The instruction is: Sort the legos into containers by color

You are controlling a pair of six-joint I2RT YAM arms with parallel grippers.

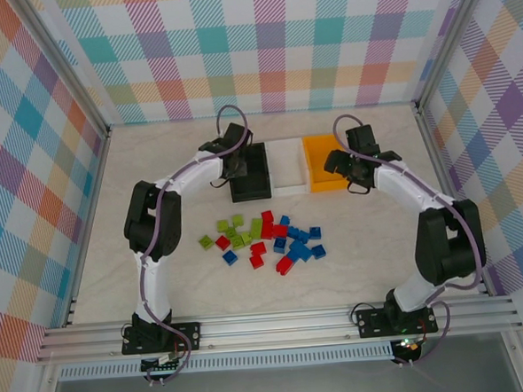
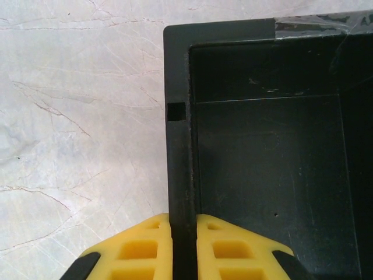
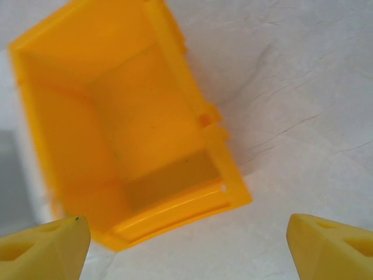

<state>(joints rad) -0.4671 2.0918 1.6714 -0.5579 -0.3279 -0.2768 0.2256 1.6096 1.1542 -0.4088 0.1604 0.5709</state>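
Note:
The legos point(image 1: 264, 240) lie in a loose pile of lime green, red and blue bricks on the table's middle. The containers stand in a row behind them: a black bin point(image 1: 254, 183), a white bin point(image 1: 286, 168) and an orange-yellow bin point(image 1: 320, 161). My left gripper point(image 1: 234, 167) is shut on the black bin's left wall point(image 2: 178, 146), one yellow finger point(image 2: 140, 248) outside and the other inside the bin. My right gripper point(image 1: 355, 171) hangs open above the near right corner of the orange-yellow bin point(image 3: 134, 128), nothing between its fingertips point(image 3: 52, 245). Both of these bins look empty.
Checked walls and metal rails enclose the marble-patterned table point(image 1: 380, 242). Bare tabletop lies left of the black bin point(image 2: 76, 128) and right of the orange-yellow bin point(image 3: 303, 116). The arms' bases sit on the front rail point(image 1: 278, 328).

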